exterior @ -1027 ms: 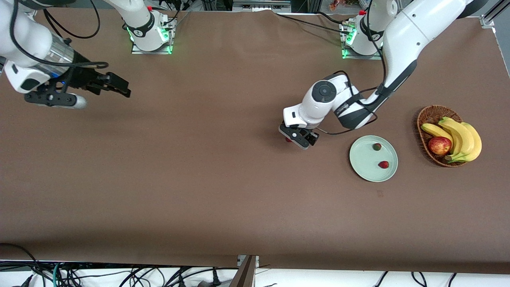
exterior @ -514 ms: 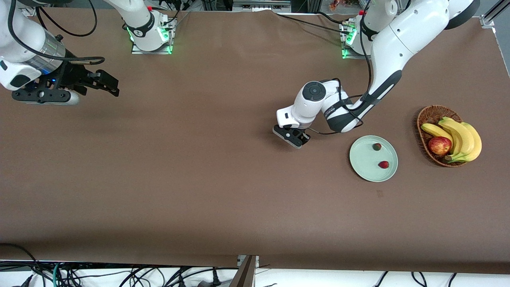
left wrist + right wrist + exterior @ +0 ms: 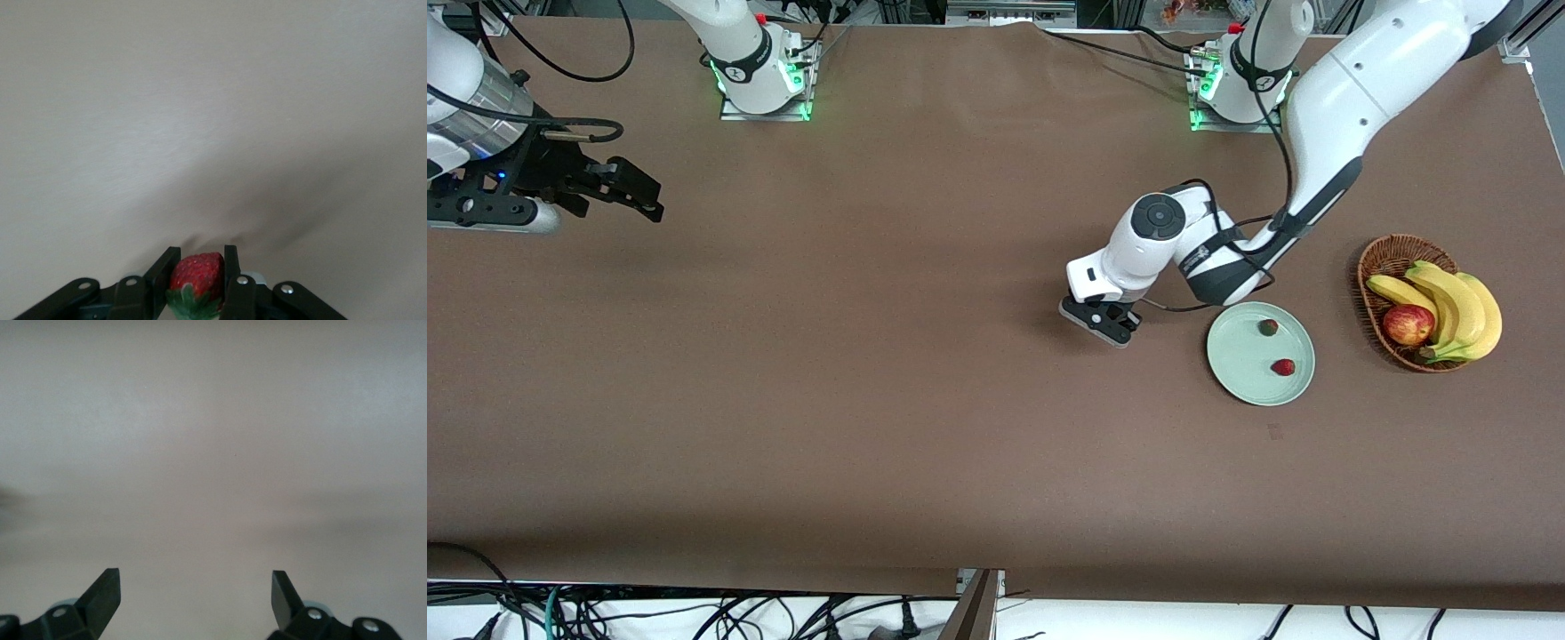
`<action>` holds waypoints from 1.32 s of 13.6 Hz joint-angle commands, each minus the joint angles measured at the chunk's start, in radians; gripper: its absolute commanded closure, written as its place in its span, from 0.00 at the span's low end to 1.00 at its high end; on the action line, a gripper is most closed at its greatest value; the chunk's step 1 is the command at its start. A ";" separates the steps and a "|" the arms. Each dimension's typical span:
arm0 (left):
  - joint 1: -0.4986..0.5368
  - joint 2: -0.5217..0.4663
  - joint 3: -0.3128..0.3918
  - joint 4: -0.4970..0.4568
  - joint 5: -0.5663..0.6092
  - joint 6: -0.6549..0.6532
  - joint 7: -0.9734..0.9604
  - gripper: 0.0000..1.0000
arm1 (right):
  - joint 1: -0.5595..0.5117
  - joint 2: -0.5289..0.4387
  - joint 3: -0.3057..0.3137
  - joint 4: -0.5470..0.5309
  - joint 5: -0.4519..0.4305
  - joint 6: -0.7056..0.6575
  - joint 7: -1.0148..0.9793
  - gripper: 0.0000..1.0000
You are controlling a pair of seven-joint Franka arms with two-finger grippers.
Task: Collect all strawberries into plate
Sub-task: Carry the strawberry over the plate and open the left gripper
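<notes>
The pale mint-green plate (image 3: 1240, 356) lies on the brown table toward the left arm's end, with two strawberries in it: one (image 3: 1283, 366) nearer the front camera and one (image 3: 1267, 327) farther back. My left gripper (image 3: 1107, 324) is over the bare table just beside the plate. In the left wrist view this gripper (image 3: 198, 267) is shut on the third strawberry (image 3: 197, 275), red with a green leafy top. My right gripper (image 3: 636, 191) is open and empty at the right arm's end, waiting; its wrist view (image 3: 195, 587) shows only bare table.
A brown wicker basket (image 3: 1374, 267) with bananas (image 3: 1458, 307) and a red-yellow apple (image 3: 1408, 324) stands beside the plate, toward the left arm's end. Cables run along the table's front edge.
My left gripper closed on the strawberry. My right arm drew back toward its end of the table.
</notes>
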 commanded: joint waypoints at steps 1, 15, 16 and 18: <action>0.033 -0.015 -0.056 0.070 -0.090 -0.153 0.157 0.93 | -0.008 0.018 0.005 0.051 -0.015 -0.004 -0.007 0.00; 0.366 0.017 -0.045 0.280 -0.253 -0.455 1.305 0.00 | 0.004 0.055 0.012 0.078 -0.124 -0.033 -0.013 0.00; 0.365 0.014 -0.045 0.280 -0.251 -0.455 1.305 0.00 | 0.004 0.055 0.012 0.078 -0.112 -0.033 -0.013 0.00; 0.369 0.007 -0.050 0.285 -0.254 -0.465 1.303 0.00 | 0.004 0.050 0.012 0.078 -0.062 -0.033 -0.010 0.00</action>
